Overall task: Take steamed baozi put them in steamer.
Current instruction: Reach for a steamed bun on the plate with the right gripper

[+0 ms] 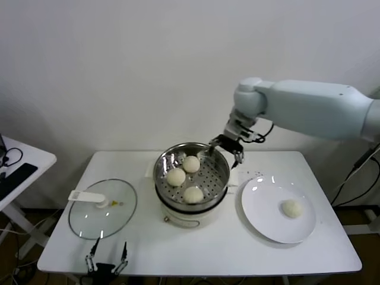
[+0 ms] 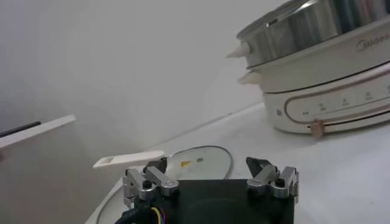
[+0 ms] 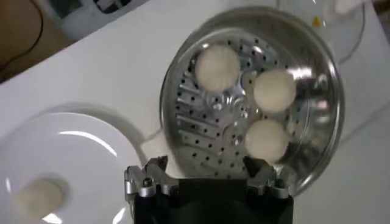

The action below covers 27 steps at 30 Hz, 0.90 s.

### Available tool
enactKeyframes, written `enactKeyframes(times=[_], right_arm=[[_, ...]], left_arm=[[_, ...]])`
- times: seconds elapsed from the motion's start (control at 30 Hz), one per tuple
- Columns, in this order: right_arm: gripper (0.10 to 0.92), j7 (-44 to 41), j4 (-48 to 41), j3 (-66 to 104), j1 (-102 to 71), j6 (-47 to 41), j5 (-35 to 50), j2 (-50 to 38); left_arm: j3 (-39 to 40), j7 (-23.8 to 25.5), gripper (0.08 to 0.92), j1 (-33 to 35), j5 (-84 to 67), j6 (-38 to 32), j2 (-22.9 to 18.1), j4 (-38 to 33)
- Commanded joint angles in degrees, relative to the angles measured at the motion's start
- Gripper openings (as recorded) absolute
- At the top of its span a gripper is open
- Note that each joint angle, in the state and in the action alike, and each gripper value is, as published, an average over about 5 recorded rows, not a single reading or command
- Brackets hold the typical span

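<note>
Three steamed baozi [image 1: 191, 164] [image 1: 176, 177] [image 1: 193, 194] lie on the perforated floor of the steel steamer [image 1: 221, 169], which sits on a cream pot base. One more baozi [image 1: 291, 208] rests on the white plate [image 1: 264, 222] to the right. My right gripper [image 1: 224, 149] hangs open and empty just above the steamer's back right rim. In the right wrist view its fingers [image 3: 149, 173] stand wide apart over the steamer floor [image 3: 201, 128], with the baozi [image 3: 265, 139] beyond them. My left gripper [image 1: 107, 256] is parked open at the table's front left edge.
A round glass lid [image 1: 102, 209] with a white handle lies flat on the table left of the steamer, just beyond the left gripper [image 2: 210, 165]. A second small table [image 1: 24, 163] stands off to the far left. A wall is close behind.
</note>
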Motion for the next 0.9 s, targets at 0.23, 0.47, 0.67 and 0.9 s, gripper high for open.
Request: enactKeyframes(times=[0.23,0.47,0.67,0.9], right_arm=[[0.823,5.1,3.6,-6.8,-3.5,-22.3,3.3,-21.2],[0.823,5.4,2.3,-1.9,-12.3,-21.7,-2.8,-26.6],[0.823,4.0,-1.7,5.9,-21.1,-19.5,-8.0,-28.2],[0.823,3.9,-5.0,10.3,-26.8,-17.9,-11.4,-27.8]], left_arm=[[0.1,0.0,0.823,0.1,-0.1,0.0,-1.0,0.0],[-0.1,0.0,0.823,0.4,0.0,-0.1,-1.0,0.1],[-0.2,0.0,0.823,0.8,0.3,-0.1,-1.2,0.2],[-0.4,-0.1,0.823,1.1,0.7,-0.2,-1.5,0.2]])
